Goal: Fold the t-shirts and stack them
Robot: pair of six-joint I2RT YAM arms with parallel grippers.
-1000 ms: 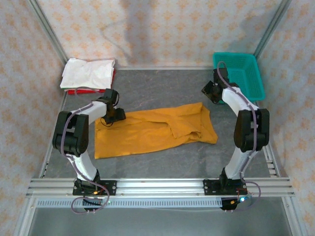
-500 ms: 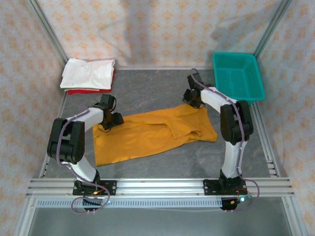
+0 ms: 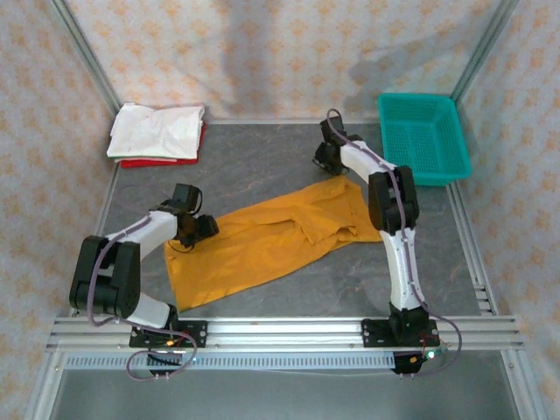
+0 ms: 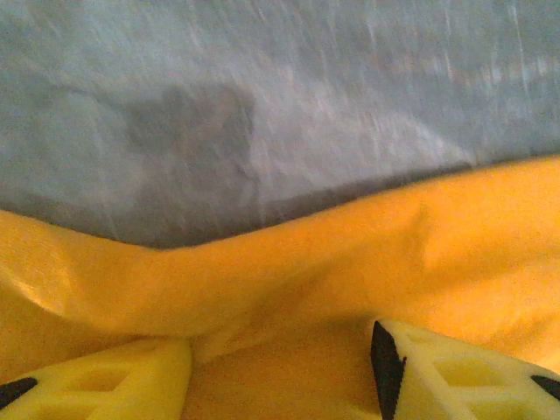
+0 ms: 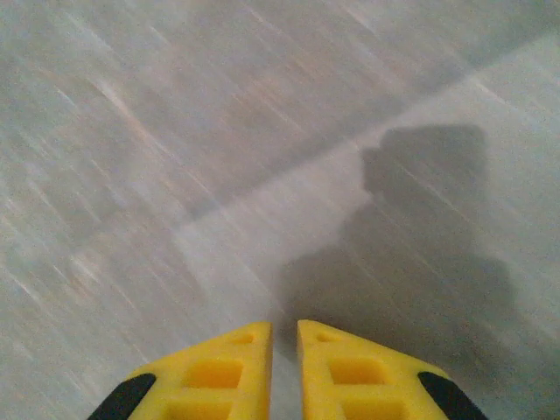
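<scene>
The mustard-orange t-shirt (image 3: 271, 241) lies spread and slanted across the middle of the grey table, chest print hidden. My left gripper (image 3: 204, 229) sits at its upper left corner. In the left wrist view its yellow fingers (image 4: 420, 367) have a raised fold of orange cloth (image 4: 289, 289) between them, but my left gripper (image 4: 280, 346) is not shut on it. My right gripper (image 3: 325, 159) hovers over bare table just beyond the shirt's far right corner. Seen from the right wrist, the gripper (image 5: 283, 331) is shut with nothing in it. The white t-shirt (image 3: 157, 129) lies folded on the red one (image 3: 140, 163) at the far left.
A teal mesh basket (image 3: 416, 96) stands in the far right corner, close behind my right arm. Patterned walls and metal posts close in the table on three sides. An aluminium rail (image 3: 280, 332) runs along the near edge by the arm bases.
My right gripper has swung left from the basket to the shirt's far corner. My left gripper has moved toward the near left, dragging the shirt's left end so the shirt lies more slanted.
</scene>
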